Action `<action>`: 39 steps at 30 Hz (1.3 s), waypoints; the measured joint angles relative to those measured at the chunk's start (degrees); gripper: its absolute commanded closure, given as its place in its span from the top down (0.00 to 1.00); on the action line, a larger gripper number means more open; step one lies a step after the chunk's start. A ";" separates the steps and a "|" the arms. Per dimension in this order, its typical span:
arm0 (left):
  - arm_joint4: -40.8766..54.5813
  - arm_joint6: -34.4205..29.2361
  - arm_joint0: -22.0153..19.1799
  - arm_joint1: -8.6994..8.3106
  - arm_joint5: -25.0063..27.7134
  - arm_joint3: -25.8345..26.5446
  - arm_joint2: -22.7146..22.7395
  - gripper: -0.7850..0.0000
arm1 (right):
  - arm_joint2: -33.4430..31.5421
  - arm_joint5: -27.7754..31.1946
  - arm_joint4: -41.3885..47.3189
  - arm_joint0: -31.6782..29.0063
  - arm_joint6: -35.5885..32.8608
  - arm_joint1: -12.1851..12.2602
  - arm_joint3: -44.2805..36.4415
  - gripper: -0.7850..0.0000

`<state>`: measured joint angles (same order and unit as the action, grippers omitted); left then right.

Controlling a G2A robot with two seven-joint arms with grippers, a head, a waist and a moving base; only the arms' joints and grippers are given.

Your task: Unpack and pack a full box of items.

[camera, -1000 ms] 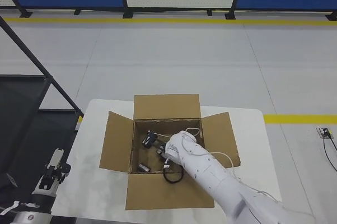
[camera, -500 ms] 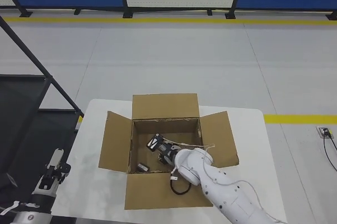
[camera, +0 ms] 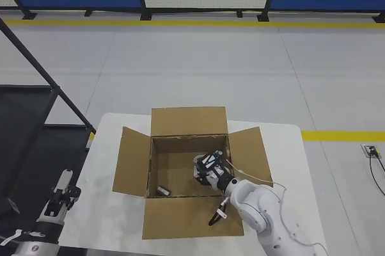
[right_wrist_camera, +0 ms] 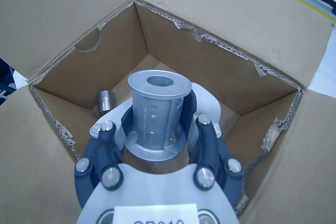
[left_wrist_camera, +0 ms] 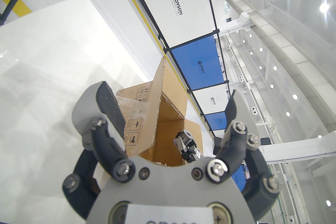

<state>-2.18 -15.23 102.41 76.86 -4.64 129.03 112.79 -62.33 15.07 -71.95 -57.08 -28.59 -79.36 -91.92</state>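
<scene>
Holding flanged cylinder (right_wrist_camera: pixel 153 117), clamped in right end effector (right_wrist_camera: pixel 158 113) (over open box (right_wrist_camera: pixel 210 57))

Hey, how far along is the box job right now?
Done: the flaps of the box are open. In hand: the right tool grips a flanged metal part over the box's inside. Remaining: a small cylinder lies on the box floor; the left tool is open beside the table.

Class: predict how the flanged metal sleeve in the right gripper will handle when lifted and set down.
The flanged metal sleeve looks thick-walled, so it is probably rigid and heavy for its size. Its smooth wall could slip in the right gripper. Wide flanges at both ends should let it stand steadily if set upright.
</scene>
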 measured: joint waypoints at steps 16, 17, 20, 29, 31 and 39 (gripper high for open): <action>0.00 0.00 0.00 0.00 0.00 0.00 0.00 1.00 | -7.65 3.39 1.11 -7.28 13.28 1.47 -9.50 0.00; 0.00 0.00 0.00 0.00 0.00 0.00 0.00 1.00 | -9.72 4.15 1.23 -9.31 16.07 1.83 -11.44 0.00; 0.00 0.00 0.00 0.00 0.00 0.00 0.00 1.00 | -17.38 7.62 2.11 -16.52 25.77 2.96 -16.46 0.00; 0.00 0.00 0.00 0.00 0.00 0.00 0.00 1.00 | -38.52 16.62 11.38 -27.10 42.29 5.02 -8.57 0.00; 0.00 0.00 0.00 0.00 0.00 0.00 0.00 1.00 | -40.64 19.56 12.74 -25.97 41.44 5.48 -3.30 0.00; 0.00 0.00 0.00 0.00 0.00 0.00 0.00 1.00 | -40.64 27.80 9.47 -16.70 35.88 7.05 17.60 0.00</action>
<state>-2.18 -15.23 102.41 76.86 -4.64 129.03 112.79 -102.97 42.87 -62.48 -73.77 7.28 -72.31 -74.32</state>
